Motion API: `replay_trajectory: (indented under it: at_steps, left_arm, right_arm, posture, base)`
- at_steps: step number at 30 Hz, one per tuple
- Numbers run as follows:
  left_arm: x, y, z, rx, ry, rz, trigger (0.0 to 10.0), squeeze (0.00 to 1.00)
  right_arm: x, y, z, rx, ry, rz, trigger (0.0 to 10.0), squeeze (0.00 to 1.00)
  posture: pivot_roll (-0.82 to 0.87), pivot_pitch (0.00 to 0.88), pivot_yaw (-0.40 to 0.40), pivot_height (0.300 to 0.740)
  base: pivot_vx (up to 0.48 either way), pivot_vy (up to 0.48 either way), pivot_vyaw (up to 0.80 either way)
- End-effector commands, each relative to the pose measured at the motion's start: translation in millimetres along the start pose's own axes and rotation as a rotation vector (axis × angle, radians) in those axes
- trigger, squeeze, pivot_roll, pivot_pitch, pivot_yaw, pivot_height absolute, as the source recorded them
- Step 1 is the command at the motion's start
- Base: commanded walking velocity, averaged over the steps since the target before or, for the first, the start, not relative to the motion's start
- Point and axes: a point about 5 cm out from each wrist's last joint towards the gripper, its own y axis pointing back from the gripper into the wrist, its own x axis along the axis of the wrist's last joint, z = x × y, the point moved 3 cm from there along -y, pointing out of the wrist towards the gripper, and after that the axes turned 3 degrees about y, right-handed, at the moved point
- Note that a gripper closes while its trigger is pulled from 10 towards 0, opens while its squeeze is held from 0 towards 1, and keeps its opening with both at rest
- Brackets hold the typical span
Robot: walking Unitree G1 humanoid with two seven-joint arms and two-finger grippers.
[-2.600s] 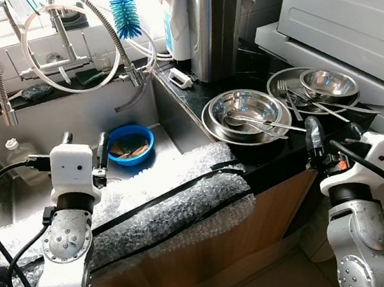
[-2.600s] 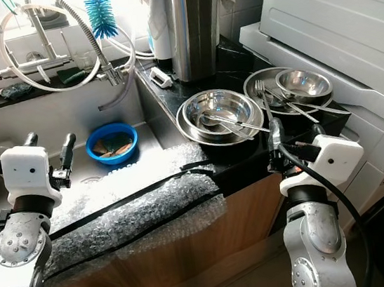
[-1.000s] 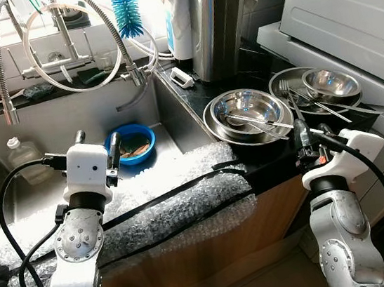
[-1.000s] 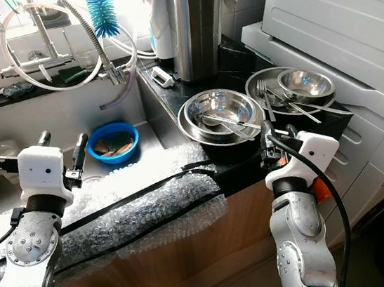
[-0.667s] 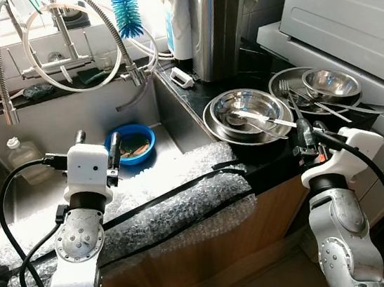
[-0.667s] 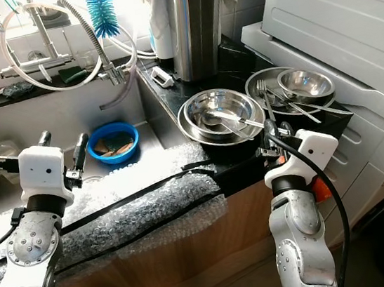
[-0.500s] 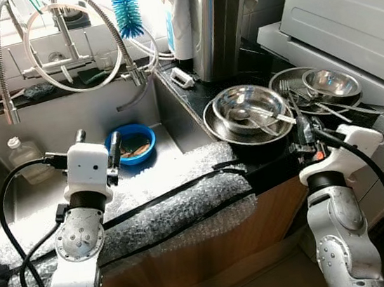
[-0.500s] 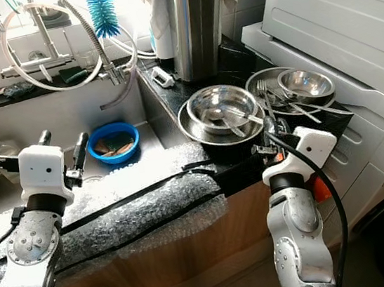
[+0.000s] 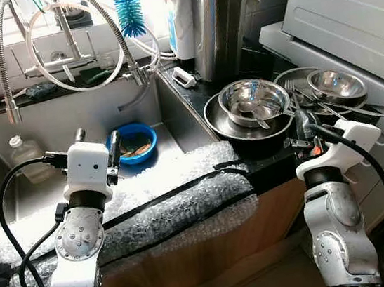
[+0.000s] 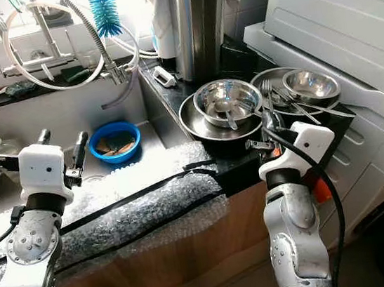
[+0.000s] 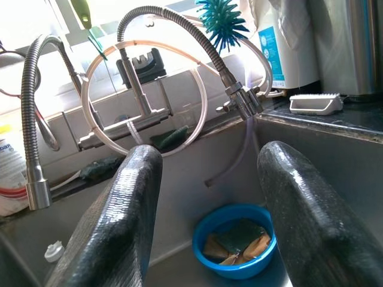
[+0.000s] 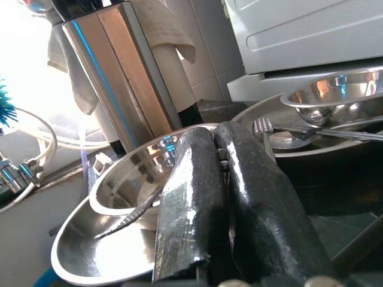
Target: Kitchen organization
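My right gripper (image 12: 218,197) has its fingers closed on the handle of a steel utensil, at the counter's front edge, just before the steel bowl (image 9: 253,100) nested tilted in a wider bowl (image 9: 221,122). My left gripper (image 11: 206,209) is spread open over the sink (image 9: 69,121), the blue bowl (image 11: 236,248) of sponges beyond it.

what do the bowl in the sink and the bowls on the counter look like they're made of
The blue bowl in the sink looks like plastic: solid colour, dull sheen. The nested bowls on the counter look like polished stainless steel: silvery, mirroring window light and the spoon inside.
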Motion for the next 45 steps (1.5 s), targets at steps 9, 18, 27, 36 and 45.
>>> replay_trajectory:
  at_steps: [9,18,27,36,45]
  left_arm:
    - [6.5,-5.1,-2.4,0.021,-0.036,0.036,10.0,0.00]
    - [10.8,-9.1,-7.0,0.056,-0.006,0.048,10.0,0.00]
    - [19.8,-19.7,-12.4,0.095,0.209,0.041,10.0,0.00]
    - [15.9,-31.9,-17.5,0.120,0.806,-0.028,10.0,0.00]
    - [22.1,-27.9,-5.8,0.011,1.114,-0.023,10.0,0.00]
  right_arm:
    - [12.4,-6.5,-19.6,0.078,-0.078,0.033,10.0,0.00]
    - [44.1,-12.7,-40.3,0.166,-0.172,0.124,10.0,0.00]
    - [61.3,-13.5,-58.4,0.280,-0.458,0.123,10.0,0.00]
    - [48.9,5.9,-60.6,0.406,-0.694,0.023,10.0,0.00]
    - [36.2,27.9,-54.1,0.504,-0.928,-0.053,10.0,0.00]
  posture:
    - [-0.08,0.000,-0.040,0.740]
    - [-0.09,0.000,-0.041,0.740]
    - [-0.08,0.000,-0.044,0.740]
    - [-0.08,0.000,-0.043,0.740]
    - [-0.09,0.000,-0.045,0.740]
  base:
    - [0.000,0.000,0.00]
    - [0.000,0.000,0.00]
    - [0.000,0.000,0.00]
    - [0.000,0.000,0.00]
    - [0.000,0.000,0.00]
